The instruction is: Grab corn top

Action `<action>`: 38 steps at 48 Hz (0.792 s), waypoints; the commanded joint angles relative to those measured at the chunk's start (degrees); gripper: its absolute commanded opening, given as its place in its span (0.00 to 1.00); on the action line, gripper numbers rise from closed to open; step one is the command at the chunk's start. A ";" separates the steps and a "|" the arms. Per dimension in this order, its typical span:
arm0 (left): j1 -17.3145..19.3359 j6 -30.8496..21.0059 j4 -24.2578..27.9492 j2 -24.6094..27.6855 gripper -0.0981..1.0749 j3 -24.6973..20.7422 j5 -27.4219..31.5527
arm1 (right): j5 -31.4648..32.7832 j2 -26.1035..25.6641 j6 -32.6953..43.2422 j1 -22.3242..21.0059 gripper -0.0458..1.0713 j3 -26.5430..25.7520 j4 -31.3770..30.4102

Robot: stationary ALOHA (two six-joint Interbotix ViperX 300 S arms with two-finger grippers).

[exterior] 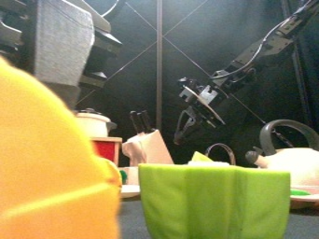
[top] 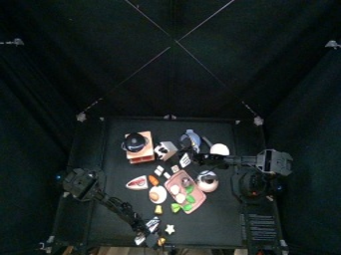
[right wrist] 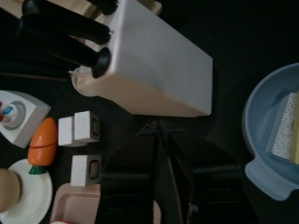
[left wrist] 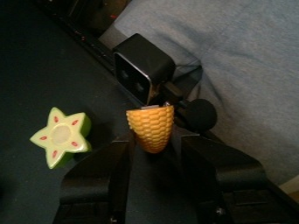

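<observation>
The left gripper [left wrist: 152, 143] fills the near ground of its wrist view. Its two black jaws stand wide apart, one on each side of the corn [left wrist: 152, 127]. The corn is a stubby yellow-orange cone, lying on its side with its broad end away from the gripper. Its flanks come right up to the inner faces of the jaws, but whether they press on it cannot be told.

Seen from above, the left arm reaches down to the 6 o'clock edge of the tabletop [top: 100, 149], so the corn is at that front rim. Just beside it lies a green star [left wrist: 61, 136] with a whitish centre, apart from the jaws.

The other toys cluster near the tabletop's middle. The right arm hangs over its 3 o'clock side, and the right gripper [right wrist: 163, 140] has its jaws drawn together on nothing. Under it are a white knife block [right wrist: 146, 61] with black handles, a carrot [right wrist: 44, 143] and a blue bowl [right wrist: 263, 122].

From the front, the green star [exterior: 212, 201] and a blurred yellow mass [exterior: 44, 159] loom close.
</observation>
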 commanded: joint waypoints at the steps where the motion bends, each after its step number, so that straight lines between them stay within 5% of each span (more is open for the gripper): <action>1: 0.26 0.00 -0.44 -1.41 0.73 -0.62 0.26 | -0.09 -0.79 -0.09 -0.09 0.52 -1.32 -0.09; 26: 0.44 -0.09 -3.16 -4.92 0.74 2.02 4.57 | -0.09 -0.79 -0.09 0.09 0.52 -1.41 -0.09; 38: 0.70 -0.09 -9.23 -5.19 0.80 1.32 4.48 | -0.09 -0.70 -0.09 0.18 0.52 -1.49 -0.09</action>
